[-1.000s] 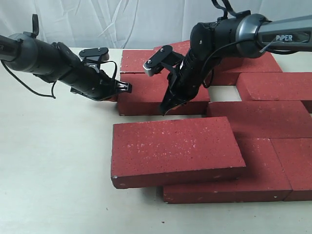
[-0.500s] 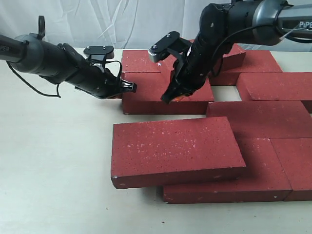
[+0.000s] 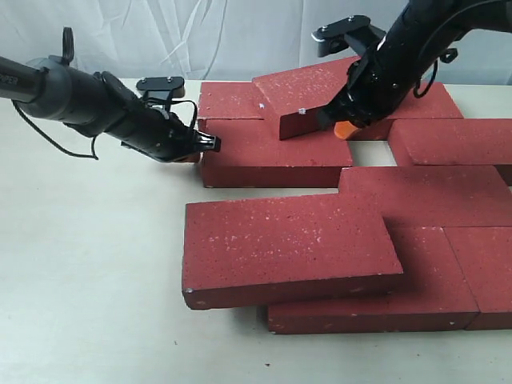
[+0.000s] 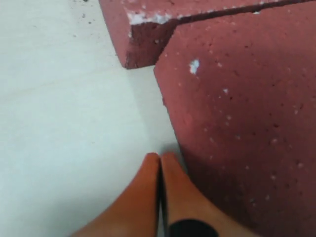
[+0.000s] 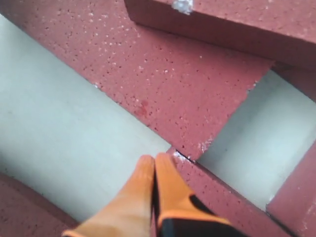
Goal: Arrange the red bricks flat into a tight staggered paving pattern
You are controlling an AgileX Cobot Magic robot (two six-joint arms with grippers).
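Several dark-red bricks lie on the table. My left gripper (image 3: 205,145) is shut and empty, its orange fingertips (image 4: 148,170) on the table against the left end of a flat middle-row brick (image 3: 272,156) (image 4: 242,123). My right gripper (image 3: 344,127) (image 5: 154,159) is shut and empty. It hovers at that brick's far right corner (image 5: 173,84), beside a bare gap (image 3: 370,154). A back brick (image 3: 316,92) (image 5: 232,22) lies tilted on its neighbours. A large front brick (image 3: 288,244) rests slanted on the front-row brick (image 3: 424,300).
More flat bricks sit at the right (image 3: 452,140) (image 3: 436,196) and back left (image 3: 228,100). Bare cream table (image 3: 88,264) spreads to the left and front. A white cloth backdrop (image 3: 200,40) hangs behind.
My right arm rose from the middle brick's front edge and swung back and right to the gap. The left gripper nudged the middle brick slightly right, and is still moving.
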